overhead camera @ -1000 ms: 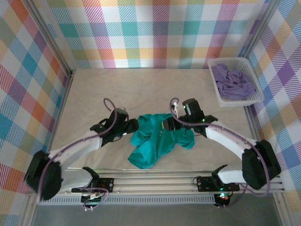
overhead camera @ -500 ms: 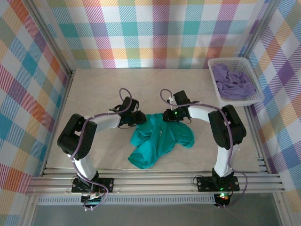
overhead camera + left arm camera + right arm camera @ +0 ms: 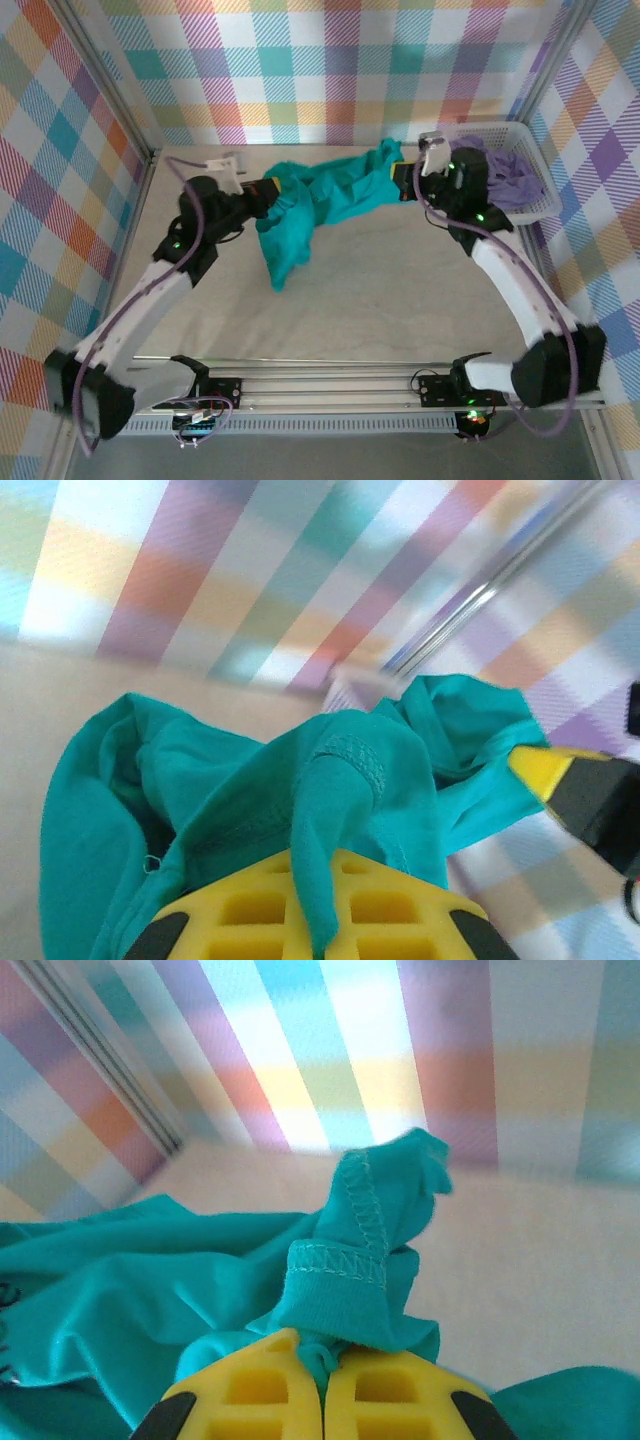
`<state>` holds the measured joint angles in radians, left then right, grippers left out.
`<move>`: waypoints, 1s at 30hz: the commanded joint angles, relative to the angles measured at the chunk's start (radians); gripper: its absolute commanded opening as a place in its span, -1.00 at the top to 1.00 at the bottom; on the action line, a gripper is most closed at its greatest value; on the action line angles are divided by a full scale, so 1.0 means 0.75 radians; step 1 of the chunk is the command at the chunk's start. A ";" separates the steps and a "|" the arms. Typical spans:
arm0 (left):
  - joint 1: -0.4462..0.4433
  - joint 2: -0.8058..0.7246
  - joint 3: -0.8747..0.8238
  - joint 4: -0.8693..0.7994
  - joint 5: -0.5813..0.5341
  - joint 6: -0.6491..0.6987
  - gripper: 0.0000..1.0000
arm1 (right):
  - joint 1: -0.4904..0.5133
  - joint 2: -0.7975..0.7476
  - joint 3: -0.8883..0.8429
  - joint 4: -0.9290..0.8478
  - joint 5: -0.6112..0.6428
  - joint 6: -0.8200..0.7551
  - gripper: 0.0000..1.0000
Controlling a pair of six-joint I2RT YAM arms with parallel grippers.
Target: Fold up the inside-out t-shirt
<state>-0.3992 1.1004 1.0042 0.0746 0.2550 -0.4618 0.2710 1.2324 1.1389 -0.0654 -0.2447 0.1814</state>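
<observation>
- Shirt [image 3: 335,190] (teal, seams outward) hung stretched between both arms above the far bench [image 3: 400,290], one part drooping near the left arm.
- Left fingers [image 3: 240,880] pinched a fold of its cloth.
- Right fingers [image 3: 240,1362] pressed together on a hemmed edge, near the white basket [image 3: 500,213] holding lavender cloth [image 3: 500,178].

pale beige table [image 3: 380,300], white basket [image 3: 530,209] resting at its far right corner

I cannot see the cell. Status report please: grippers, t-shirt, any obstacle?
Left gripper and right gripper shut on teal-green cotton t-shirt. Shirt stretched between them, one part hanging. White plastic basket with lavender garment beside right gripper.
</observation>
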 commanded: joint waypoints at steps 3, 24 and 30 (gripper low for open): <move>-0.045 -0.190 -0.237 -0.059 0.102 0.115 0.63 | 0.017 -0.196 -0.343 -0.067 0.197 0.029 0.74; -0.208 0.225 -0.393 -0.379 -0.237 -0.040 -0.54 | 0.549 0.506 -0.261 0.006 0.186 -0.014 -0.27; -0.229 0.372 -0.386 -0.341 -0.298 -0.073 -0.02 | 0.549 0.797 0.046 -0.038 0.173 -0.089 -0.32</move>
<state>-0.5659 1.3682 0.7040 -0.2035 0.0662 -0.5072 0.6804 1.7779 1.0855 -0.0803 -0.0956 0.1646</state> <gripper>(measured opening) 0.559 0.653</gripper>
